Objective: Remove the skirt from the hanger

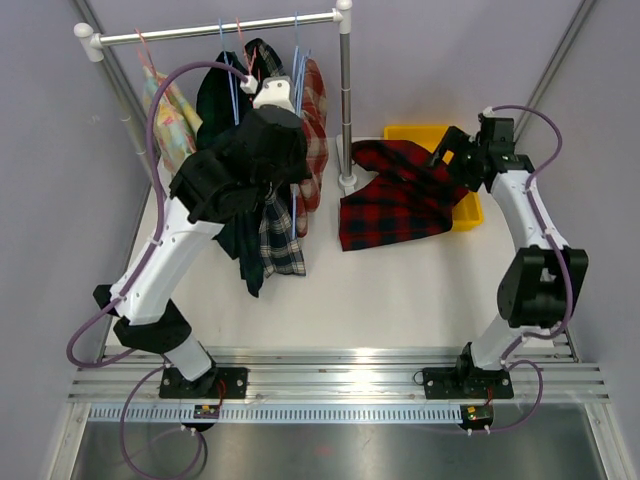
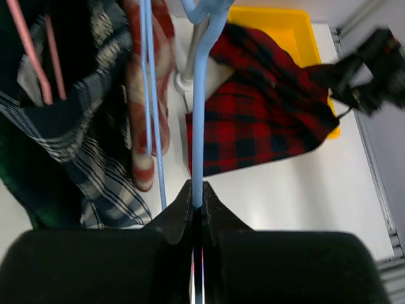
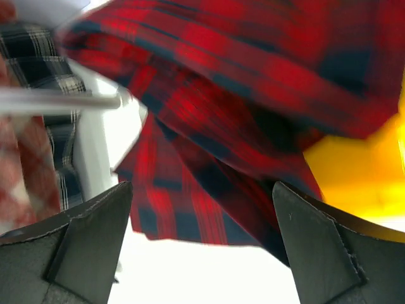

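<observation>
The red and dark plaid skirt (image 1: pixel 395 195) lies off the hanger, partly on the white table and partly over the yellow bin (image 1: pixel 415 132). It also shows in the left wrist view (image 2: pixel 253 120) and the right wrist view (image 3: pixel 253 95). My left gripper (image 1: pixel 270 92) is up by the rail, shut on a bare light-blue hanger (image 2: pixel 199 95), as the left wrist view (image 2: pixel 197 190) shows. My right gripper (image 1: pixel 455 152) is open and empty just above the skirt's right side, with the skirt between and beyond its fingers in the right wrist view (image 3: pixel 202 190).
The clothes rack's rail (image 1: pixel 220 30) and its upright pole (image 1: pixel 346 100) stand at the back. Other garments hang there: a dark plaid one (image 1: pixel 265 240), a red-and-white plaid one (image 1: pixel 315 130) and a floral one (image 1: pixel 170 115). Thin blue and pink hangers (image 2: pixel 149 76) hang beside my left gripper.
</observation>
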